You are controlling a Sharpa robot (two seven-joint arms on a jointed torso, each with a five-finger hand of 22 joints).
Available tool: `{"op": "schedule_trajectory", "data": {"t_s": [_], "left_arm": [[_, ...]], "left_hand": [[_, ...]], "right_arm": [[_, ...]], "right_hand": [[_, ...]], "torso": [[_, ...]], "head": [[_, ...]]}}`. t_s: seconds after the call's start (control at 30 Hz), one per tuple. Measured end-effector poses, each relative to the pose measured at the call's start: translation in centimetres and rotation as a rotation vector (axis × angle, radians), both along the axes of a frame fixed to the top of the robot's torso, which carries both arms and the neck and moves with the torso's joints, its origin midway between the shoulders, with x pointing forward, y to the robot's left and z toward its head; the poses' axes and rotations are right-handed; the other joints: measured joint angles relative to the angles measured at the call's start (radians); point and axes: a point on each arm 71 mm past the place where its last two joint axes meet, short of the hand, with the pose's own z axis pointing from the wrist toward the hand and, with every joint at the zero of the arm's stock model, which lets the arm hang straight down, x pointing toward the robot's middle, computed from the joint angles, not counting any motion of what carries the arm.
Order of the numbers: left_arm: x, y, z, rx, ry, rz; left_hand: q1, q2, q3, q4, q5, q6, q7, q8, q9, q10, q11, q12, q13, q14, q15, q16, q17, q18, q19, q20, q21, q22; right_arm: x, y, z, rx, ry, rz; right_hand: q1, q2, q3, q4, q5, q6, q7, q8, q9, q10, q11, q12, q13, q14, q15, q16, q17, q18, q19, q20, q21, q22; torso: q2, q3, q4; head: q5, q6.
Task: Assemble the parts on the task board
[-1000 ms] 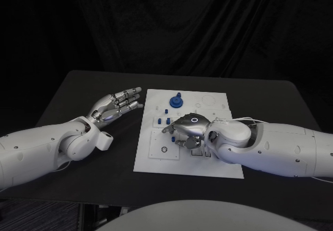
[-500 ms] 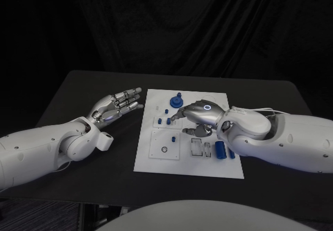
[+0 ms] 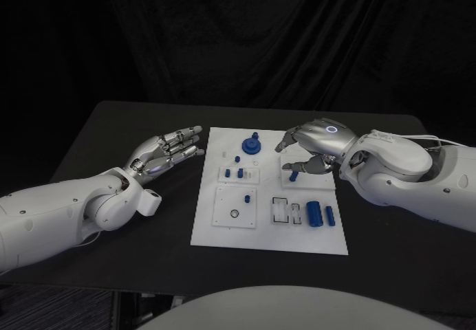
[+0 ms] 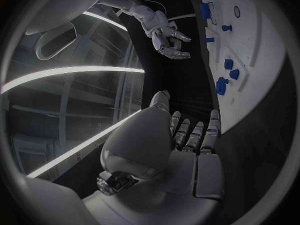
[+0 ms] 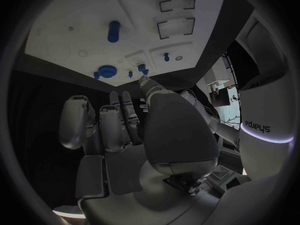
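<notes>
Head view: the right hand point(image 3: 316, 146) has lifted away from the near middle of the task board point(image 3: 267, 237) to its far right part, fingers loosely curled, holding nothing. Blue parts point(image 3: 314, 212) it covered now show. The left hand point(image 3: 166, 149) stays open, palm sideways, beside the board above the bench point(image 3: 119, 124).

Left wrist view: its fingers point(image 4: 194, 135) lie straight and spread, empty.

Right wrist view: curled fingers point(image 5: 119, 120) hover above the board, empty.
</notes>
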Motion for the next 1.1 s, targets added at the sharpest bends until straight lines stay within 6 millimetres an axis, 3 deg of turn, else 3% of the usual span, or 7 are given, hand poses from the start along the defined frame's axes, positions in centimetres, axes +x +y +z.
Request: {"op": "schedule_trajectory", "data": {"t_s": [0.17, 0.57, 0.7, 0.87, 1.0, 1.1], "left_arm": [[-0.1, -0.1, -0.2, -0.001, 0.004, -0.001], [-0.3, 0.1, -0.5, -0.001, 0.010, 0.001], [-0.3, 0.1, -0.6, -0.001, 0.010, 0.001], [-0.4, 0.1, -0.6, -0.001, 0.011, 0.003], [-0.4, 0.1, -0.7, 0.001, 0.010, 0.007], [-0.4, 0.2, -0.7, 0.004, 0.009, 0.012]], "left_hand": [[0.000, 0.000, 0.003, 0.003, 0.000, 0.000, 0.000, 0.000, 0.000, 0.000, 0.000, 0.000, 0.000, -0.005, -0.005, 0.000, 0.000, 0.000, -0.015, -0.002, -0.005, -0.011], [0.000, 0.000, 0.008, 0.008, 0.000, 0.004, 0.004, 0.000, 0.000, -0.004, 0.004, 0.004, 0.000, -0.039, -0.027, 0.000, -0.004, 0.000, -0.126, -0.017, -0.060, -0.131], [0.000, 0.000, 0.009, 0.009, 0.000, 0.007, 0.007, 0.000, 0.000, -0.004, 0.004, 0.004, 0.000, -0.052, -0.030, -0.008, -0.006, 0.000, -0.136, -0.022, -0.063, -0.145], [0.000, 0.000, 0.011, 0.011, 0.009, 0.003, 0.011, 0.000, 0.001, -0.008, -0.013, 0.004, 0.000, -0.101, -0.069, -0.036, -0.017, 0.000, -0.202, -0.054, -0.089, -0.257], [-0.010, -0.010, 0.011, 0.011, 0.009, 0.000, -0.008, 0.000, 0.000, -0.001, -0.020, 0.001, -0.001, -0.132, -0.115, -0.051, -0.023, 0.000, -0.238, -0.107, -0.097, -0.338], [-0.011, -0.011, 0.008, 0.014, 0.009, -0.002, -0.009, 0.000, -0.001, -0.009, -0.031, -0.008, -0.002, -0.134, -0.120, -0.051, -0.024, 0.000, -0.241, -0.113, -0.097, -0.346]], "right_arm": [[0.5, -1.1, -0.9, -0.014, 0.031, -0.042], [0.5, -1.7, -3.5, -0.034, 0.115, -0.088], [0.4, -1.6, -4.0, -0.033, 0.135, -0.091], [0.4, -1.5, -4.5, -0.039, 0.155, -0.097], [0.5, -1.5, -4.8, -0.045, 0.167, -0.106], [0.5, -1.5, -4.9, -0.049, 0.174, -0.111]], "right_hand": [[-0.005, 0.005, -0.027, 0.027, 0.015, 0.002, 0.002, -0.003, -0.007, 0.020, -0.003, -0.013, -0.017, 0.000, 0.000, 0.000, 0.001, 0.000, 0.000, 0.000, 0.008, 0.000], [0.006, 0.017, -0.057, 0.040, 0.020, 0.028, 0.058, -0.017, -0.023, 0.118, -0.009, -0.072, -0.065, 0.003, -0.003, 0.004, 0.001, 0.000, 0.011, -0.004, 0.017, 0.000], [0.006, 0.016, -0.061, 0.036, 0.024, 0.026, 0.064, -0.026, -0.030, 0.155, -0.008, -0.093, -0.075, 0.003, -0.003, 0.007, 0.003, 0.000, 0.011, -0.004, 0.021, 0.000], [0.020, 0.027, -0.067, 0.024, 0.046, 0.025, 0.065, -0.030, -0.037, 0.169, -0.006, -0.118, -0.086, 0.003, -0.003, 0.007, -0.004, 0.000, 0.011, -0.004, 0.021, 0.000], [0.048, 0.031, -0.055, -0.004, 0.093, 0.029, 0.068, -0.032, -0.040, 0.185, -0.007, -0.141, -0.091, 0.003, -0.003, 0.007, -0.008, 0.000, 0.011, -0.004, 0.020, 0.000], [0.059, 0.040, -0.043, -0.026, 0.133, 0.050, 0.064, -0.032, -0.040, 0.203, -0.008, -0.159, -0.092, 0.003, -0.003, 0.003, -0.010, 0.000, 0.011, -0.004, 0.015, 0.000]], "torso": [[0.001, -0.0008, 0.0002], [0.003, 0.0010, -0.0008], [0.003, 0.0015, -0.0006], [0.002, 0.0015, -0.0002], [0.002, 0.0015, -0.0002], [0.002, 0.0012, -0.0006]], "head": [[0.001, 0.000], [0.001, 0.000], [0.000, 0.000], [-0.002, 0.000], [-0.001, 0.000], [0.002, 0.000]]}}
